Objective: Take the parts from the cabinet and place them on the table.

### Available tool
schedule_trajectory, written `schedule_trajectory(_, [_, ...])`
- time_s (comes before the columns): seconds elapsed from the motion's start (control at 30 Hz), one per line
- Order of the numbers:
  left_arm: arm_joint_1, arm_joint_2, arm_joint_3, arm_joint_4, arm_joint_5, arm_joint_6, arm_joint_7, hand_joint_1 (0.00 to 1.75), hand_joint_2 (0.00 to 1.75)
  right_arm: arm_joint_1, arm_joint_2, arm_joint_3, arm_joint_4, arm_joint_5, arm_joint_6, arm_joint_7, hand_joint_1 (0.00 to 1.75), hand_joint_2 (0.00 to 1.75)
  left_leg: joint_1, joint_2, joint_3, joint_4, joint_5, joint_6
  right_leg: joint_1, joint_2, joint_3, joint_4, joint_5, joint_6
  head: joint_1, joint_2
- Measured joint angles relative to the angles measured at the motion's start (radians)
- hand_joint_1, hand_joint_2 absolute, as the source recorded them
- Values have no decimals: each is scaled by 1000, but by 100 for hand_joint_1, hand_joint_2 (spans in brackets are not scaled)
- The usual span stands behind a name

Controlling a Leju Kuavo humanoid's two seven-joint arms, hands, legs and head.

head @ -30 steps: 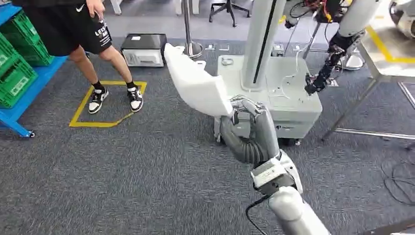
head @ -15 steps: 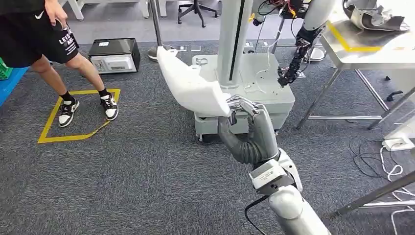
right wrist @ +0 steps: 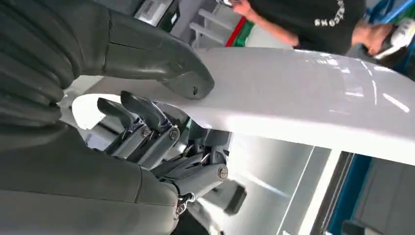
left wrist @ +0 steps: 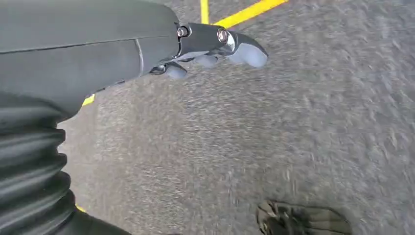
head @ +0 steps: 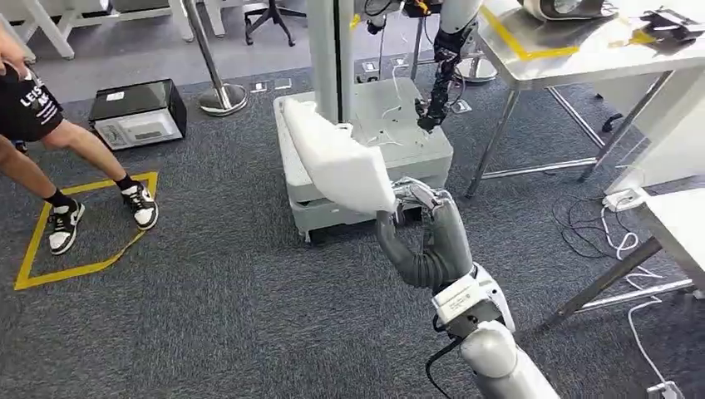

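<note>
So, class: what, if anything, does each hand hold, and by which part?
The right hand grips the white part by its near end; the left hand holds nothing.

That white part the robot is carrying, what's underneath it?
Below the white part sits a grey wheeled base on carpet. The right hand grips its near end; what it covers stays hidden.

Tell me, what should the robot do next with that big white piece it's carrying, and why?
Probably keep turning toward the steel table and carry the white part over to it. The right hand grips the part at one end, held above the carpet, and the table lies ahead to the right, so it cannot be set down yet.
</note>
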Motion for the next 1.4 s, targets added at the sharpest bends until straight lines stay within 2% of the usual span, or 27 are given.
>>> schedule_trajectory(0.07, [4,0,0,1,-2,0,3,0,175,3,0,0,1,0,0,1,175,175,0,-9,-69,133,-44,-2,3,21,0,1,-1,-1,1,0])
schedule_trajectory(0.1, [8,0,0,1,-8,-3,5,0,175,3,0,0,2,0,3,5,175,175,0,-10,-80,144,-30,-1,3,35,0,2,-1,-1,1,0])
schedule_trajectory(0.13, [9,0,0,1,-12,-5,6,0,175,1,0,0,3,0,3,13,175,175,0,-11,-69,108,4,1,3,47,0,3,-1,-1,1,0])
schedule_trajectory(0.2, [8,2,0,1,-10,-6,8,0,175,-2,1,0,3,2,6,26,175,175,2,-27,3,-62,103,6,2,69,0,9,-3,2,1,0])
schedule_trajectory(0.23, [8,2,0,1,-6,-6,10,0,175,-4,3,0,3,2,6,30,175,175,6,-65,30,-131,120,7,0,76,-2,13,-4,7,1,0])
schedule_trajectory(0.27, [7,2,0,1,-6,-6,12,0,175,-8,5,0,3,3,6,35,175,175,3,-79,33,-143,109,8,6,85,-8,22,-6,15,1,0])
schedule_trajectory(0.4, [3,-1,0,1,-6,-8,18,0,175,-10,6,0,3,-5,14,37,175,175,1,-46,38,-148,124,40,-2,112,-16,9,8,44,2,0])
schedule_trajectory(0.47, [4,-1,0,0,-7,-8,17,0,175,-20,6,0,5,-13,34,38,175,175,2,-28,38,-152,129,50,4,33,-42,69,-35,46,6,0])
schedule_trajectory(0.5, [4,-1,0,-1,-10,-8,17,0,175,-29,8,0,10,-16,39,38,175,175,-2,-16,37,-152,129,53,4,15,-77,145,-75,49,6,0])
schedule_trajectory(0.57, [6,-1,0,-1,-10,-11,16,0,175,-32,11,0,19,-18,42,37,175,175,-7,6,36,-152,127,56,3,7,-143,292,-133,52,6,0])
schedule_trajectory(0.6, [7,-1,0,0,-9,-11,15,0,175,-32,12,0,26,-18,44,37,175,175,-8,16,35,-151,127,56,3,6,-155,320,-133,52,6,0])
schedule_trajectory(0.67, [5,-2,0,0,-4,-11,13,0,175,-37,13,0,37,-18,45,35,175,175,-10,35,36,-150,126,57,5,2,-104,228,-75,46,6,0])
schedule_trajectory(0.7, [4,-3,0,-1,-4,-11,13,0,175,-40,13,0,39,-18,45,34,175,175,-11,42,37,-149,125,57,7,-6,-54,139,-37,40,6,0])
schedule_trajectory(0.73, [2,-5,0,-1,-3,-12,13,0,175,-45,14,0,39,-18,48,32,175,175,-12,49,39,-149,124,55,13,-31,1,45,-8,32,6,0])
schedule_trajectory(0.77, [2,-6,0,-1,-1,-12,12,0,175,-53,17,0,40,-19,52,30,175,175,-18,56,38,-148,122,51,23,-53,15,12,-23,24,6,0])
schedule_trajectory(0.9, [-6,-11,1,0,2,-14,6,0,175,-71,24,-1,52,-21,68,24,175,175,-15,81,45,-153,121,31,26,-19,9,1,-10,8,5,0])
schedule_trajectory(0.93, [-9,-11,1,-1,2,-16,5,0,175,-72,27,-1,55,-21,69,25,175,175,-11,64,39,-143,114,25,15,-16,18,-12,0,3,5,0])
schedule_trajectory(0.97, [-9,-10,1,-1,5,-17,3,0,175,-80,29,-2,57,-21,69,23,175,175,-12,22,25,-111,91,20,13,-10,20,-16,3,-4,4,0])
schedule_trajectory(1.0, [-10,-11,1,-1,7,-19,3,0,175,-88,34,-2,61,-20,70,25,175,175,-11,0,-7,-45,54,16,11,-4,18,-16,4,-7,3,0])
schedule_trajectory(1.07, [-8,-11,1,-1,12,-21,5,0,175,-87,39,-2,66,-18,71,25,175,175,-6,-9,-80,108,-13,10,11,11,14,-14,4,-7,3,0])
schedule_trajectory(1.1, [-6,-11,1,-1,12,-21,8,0,175,-86,40,-2,68,-14,73,27,175,175,-5,-9,-101,148,-17,7,11,20,11,-11,4,-7,2,0])
schedule_trajectory(1.13, [-5,-11,2,-1,12,-21,13,0,175,-85,44,-3,68,-11,74,32,175,175,-3,-9,-98,139,3,5,9,29,10,-7,3,-6,2,0])
schedule_trajectory(1.2, [-5,-8,8,-1,12,-21,14,0,175,-86,53,-6,68,-2,76,36,175,175,6,-16,-30,-3,91,-1,2,51,7,6,-2,3,2,0])
schedule_trajectory(1.23, [-5,-8,9,-1,12,-21,11,0,175,-86,56,-6,69,1,79,36,175,175,13,-34,16,-93,128,-7,-2,59,6,15,-7,11,2,0])
schedule_trajectory(1.27, [-4,-10,9,0,12,-21,10,0,175,-87,59,-6,69,4,80,36,175,175,15,-78,26,-115,102,-15,-1,66,-1,23,-10,20,1,0])
schedule_trajectory(1.3, [-6,-13,9,0,12,-22,7,0,175,-89,61,-8,71,6,82,37,175,175,12,-72,28,-121,110,5,2,76,-9,34,-12,26,-3,0])
schedule_trajectory(1.4, [-5,-13,12,0,16,-22,8,0,175,-88,63,-9,72,11,88,35,175,175,4,-48,22,-116,115,29,-3,93,-15,21,2,47,-3,0])
